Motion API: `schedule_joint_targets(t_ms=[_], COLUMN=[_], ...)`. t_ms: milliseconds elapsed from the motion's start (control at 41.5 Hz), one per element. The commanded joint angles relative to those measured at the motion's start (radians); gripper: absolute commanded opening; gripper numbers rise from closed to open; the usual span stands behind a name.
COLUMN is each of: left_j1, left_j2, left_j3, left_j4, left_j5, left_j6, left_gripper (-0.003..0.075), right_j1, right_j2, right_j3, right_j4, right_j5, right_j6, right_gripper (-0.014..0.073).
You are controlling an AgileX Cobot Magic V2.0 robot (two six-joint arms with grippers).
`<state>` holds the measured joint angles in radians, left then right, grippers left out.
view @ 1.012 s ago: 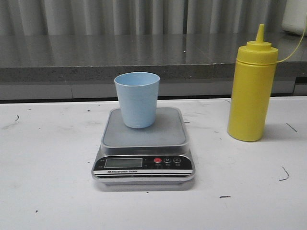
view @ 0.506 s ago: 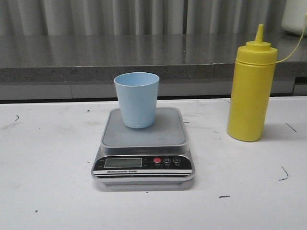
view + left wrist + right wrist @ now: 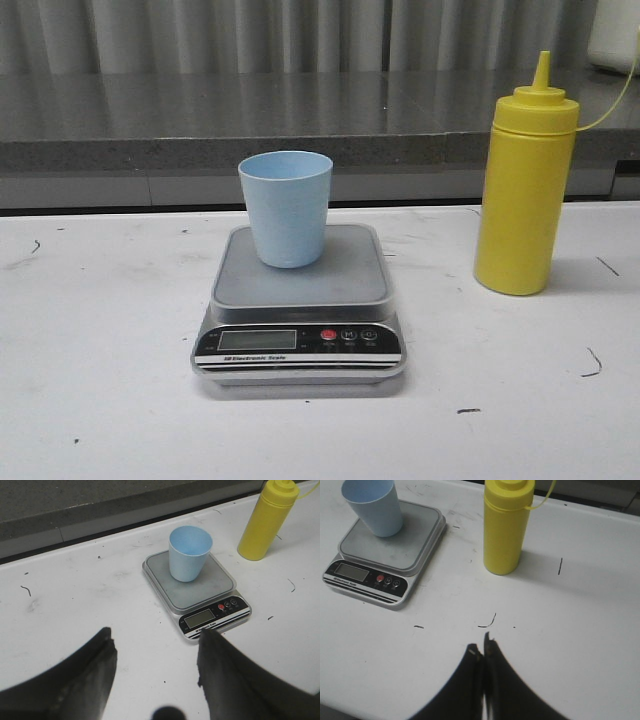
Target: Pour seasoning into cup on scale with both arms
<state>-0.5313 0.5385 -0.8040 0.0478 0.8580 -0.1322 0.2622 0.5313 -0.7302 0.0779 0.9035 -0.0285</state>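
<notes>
On the left, the left gripper [image 3: 155, 667] hangs over the white bench [image 3: 100, 330] with its jaws partly open and nothing between them, well short of the flat silver-grey digital scale [image 3: 299, 300]. On the steel platform of that scale stands the small light blue plastic cup [image 3: 286, 207], upright, open mouth up, toward the platform's rear edge. It looks thin-walled and light, so a careless knock would likely tip or slide it on the smooth steel; steadying it around its tapered wall would suit the left jaws. To the right, well apart from the scale, stands the tall yellow plastic squeeze bottle [image 3: 525, 185] with pointed nozzle, its thin tethered cap trailing off out of view. Its wall is probably soft and somewhat slick, yielding under pressure, so a grasp around the mid-body seems best, firm yet not squeezing early. The right gripper [image 3: 482, 652] hovers near it with jaws pressed together, empty.
</notes>
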Motion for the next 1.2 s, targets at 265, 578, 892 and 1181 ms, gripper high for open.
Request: schedule_joint_targets(t_ms=[265,578,892,1181], left_j1=[-0.003,-0.003,-0.009,0.157], left_j2=[0.003,0.003,-0.010,-0.144], left_j3=[-0.026,-0.026,-0.017,0.225], left_j4=[-0.001,-0.001,-0.004,0.011], left_j5=[-0.076,-0.076,-0.076,-0.304], left_j6=[-0.011,-0.011,-0.011,-0.011], left_gripper=[0.0060,-0.0020,-0.0020,-0.0020], right_j1=[0.001,0.001,0.001,0.001], right_j2=[0.002,0.002,0.002,0.002], right_j3=[-0.033,-0.033,-0.033,-0.033], right_j4=[0.006,0.006,0.006,0.006], right_j5=[-0.060,-0.060,-0.060,-0.060], right_j6=[-0.007,-0.007,-0.007,-0.007], right_gripper=[-0.0068,-0.0068,-0.0068,-0.0068])
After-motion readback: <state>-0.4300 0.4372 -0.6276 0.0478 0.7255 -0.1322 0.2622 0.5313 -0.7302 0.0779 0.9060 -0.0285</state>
